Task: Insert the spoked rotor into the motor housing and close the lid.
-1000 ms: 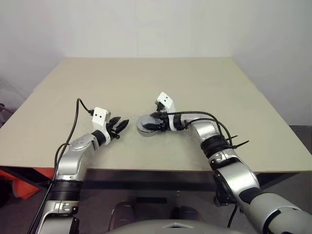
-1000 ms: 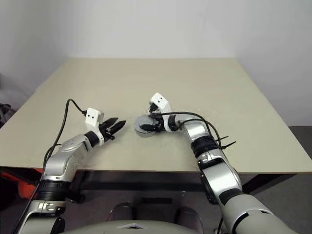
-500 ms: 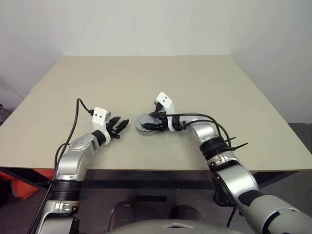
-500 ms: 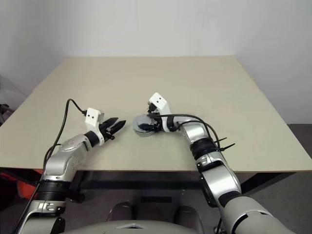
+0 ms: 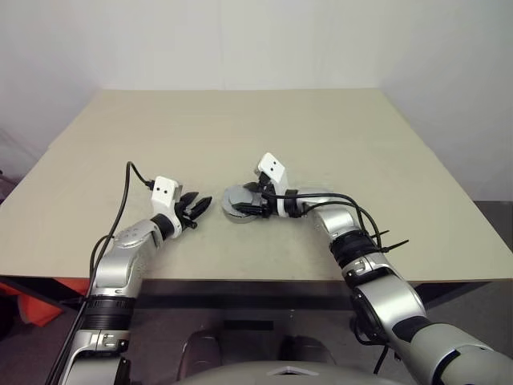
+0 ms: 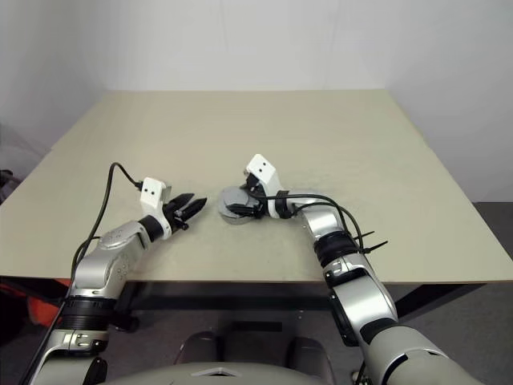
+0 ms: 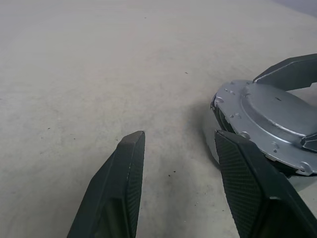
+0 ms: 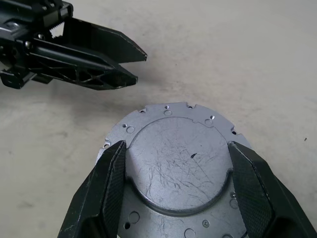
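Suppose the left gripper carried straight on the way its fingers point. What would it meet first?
Most likely the round metal lid held between the right gripper fingers; depth is hard to judge.

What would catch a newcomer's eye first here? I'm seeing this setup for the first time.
The round grey metal lid near the middle of the table, with the right tool straddling its raised centre. Just beside it, the left tool hovers open, holding nothing.
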You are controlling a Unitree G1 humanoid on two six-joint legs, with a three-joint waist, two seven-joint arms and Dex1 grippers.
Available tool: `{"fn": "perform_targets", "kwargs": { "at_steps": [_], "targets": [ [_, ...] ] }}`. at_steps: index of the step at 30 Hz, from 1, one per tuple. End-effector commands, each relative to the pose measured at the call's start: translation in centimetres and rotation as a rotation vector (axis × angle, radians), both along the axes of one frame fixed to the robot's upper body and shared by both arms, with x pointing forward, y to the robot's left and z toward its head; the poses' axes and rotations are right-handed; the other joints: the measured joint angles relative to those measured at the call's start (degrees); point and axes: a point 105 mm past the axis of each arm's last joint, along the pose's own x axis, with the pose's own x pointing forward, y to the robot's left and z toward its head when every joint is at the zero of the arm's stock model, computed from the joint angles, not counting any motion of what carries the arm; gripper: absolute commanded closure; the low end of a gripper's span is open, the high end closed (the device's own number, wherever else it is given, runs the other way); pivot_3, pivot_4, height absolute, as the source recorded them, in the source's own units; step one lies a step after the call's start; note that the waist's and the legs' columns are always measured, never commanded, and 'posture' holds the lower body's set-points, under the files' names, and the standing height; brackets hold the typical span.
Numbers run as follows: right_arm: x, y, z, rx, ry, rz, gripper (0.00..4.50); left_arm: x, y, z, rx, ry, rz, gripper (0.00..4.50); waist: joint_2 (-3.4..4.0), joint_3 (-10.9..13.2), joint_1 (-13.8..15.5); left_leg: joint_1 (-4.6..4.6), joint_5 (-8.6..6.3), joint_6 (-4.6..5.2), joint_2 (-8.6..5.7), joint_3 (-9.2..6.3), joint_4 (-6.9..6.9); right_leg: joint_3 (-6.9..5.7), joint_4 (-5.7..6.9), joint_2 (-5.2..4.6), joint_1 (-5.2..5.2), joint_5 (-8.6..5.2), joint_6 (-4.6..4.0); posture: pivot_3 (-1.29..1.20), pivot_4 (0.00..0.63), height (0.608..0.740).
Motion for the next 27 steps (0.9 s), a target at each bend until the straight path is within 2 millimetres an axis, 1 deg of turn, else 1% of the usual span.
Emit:
{"fn": "perform_targets", "kwargs": {
  "at_steps": [1, 9, 13, 20, 22, 24, 27],
  "targets": [
    [0.7, 0.2, 1.1, -0.01, -0.056, -0.005, 1.39, 0.4, -0.1, 1.4, 0.008, -0.058, -0.003, 2.13, 0.0, 0.0, -0.01, 0.0, 0.0, 0.0, 0.0, 0.0, 0.0, 0.0, 0.0, 0.0, 0.0, 0.0, 0.0, 0.0, 0.0, 0.74],
    [1.0, -0.3, -0.1, -0.06, -0.049, -0.027, 1.39, 0.4, -0.1, 1.4, 0.01, -0.058, -0.002, 2.13, 0.0, 0.0, -0.01, 0.14, 0.01, -0.01, 0.0, -0.01, 0.08, 0.0, 0.04, -0.01, 0.17, 0.0, 0.0, 0.0, 0.0, 0.74],
    [0.8, -0.4, -0.5, -0.072, -0.041, -0.014, 1.39, 0.4, 0.0, 1.4, 0.01, -0.058, -0.001, 2.13, 0.0, 0.0, 0.01, 0.17, 0.01, -0.02, 0.01, -0.01, 0.1, 0.0, 0.06, -0.01, 0.21, 0.0, 0.01, 0.0, 0.0, 0.74],
    [1.4, -1.6, -2.3, -0.167, -0.01, -0.083, 1.39, 0.3, 0.0, 1.4, 0.009, -0.058, 0.002, 2.13, 0.0, 0.0, -0.1, 0.22, 0.02, -0.02, 0.02, -0.02, 0.11, 0.0, 0.08, 0.0, 0.3, 0.01, 0.01, 0.0, 0.0, 0.74],
    [1.5, -1.6, -2.4, -0.162, 0.0, -0.1, 1.39, 0.2, 0.0, 1.3, 0.008, -0.057, 0.002, 2.13, 0.01, 0.0, -0.09, 0.33, 0.02, -0.03, 0.02, -0.01, 0.11, 0.0, 0.08, -0.01, 0.48, 0.0, 0.02, 0.0, 0.0, 0.74],
    [1.8, -1.6, -2.2, -0.157, -0.002, -0.112, 1.39, 0.2, 0.0, 1.3, 0.009, -0.056, 0.002, 2.13, 0.02, 0.01, -0.09, 0.57, 0.02, -0.02, 0.02, -0.02, 0.11, 0.0, 0.07, -0.01, 0.56, -0.2, 0.36, 0.0, 0.0, 0.74],
    [2.2, -1.7, -2.0, -0.158, -0.019, -0.135, 1.39, 0.2, -0.1, 1.3, 0.008, -0.055, 0.003, 2.13, 0.05, 0.03, -0.07, 0.61, 0.02, -0.03, 0.01, -0.02, 0.1, 0.01, 0.07, -0.01, 0.57, -0.23, 0.41, 0.0, 0.0, 0.74]
  ]
}}
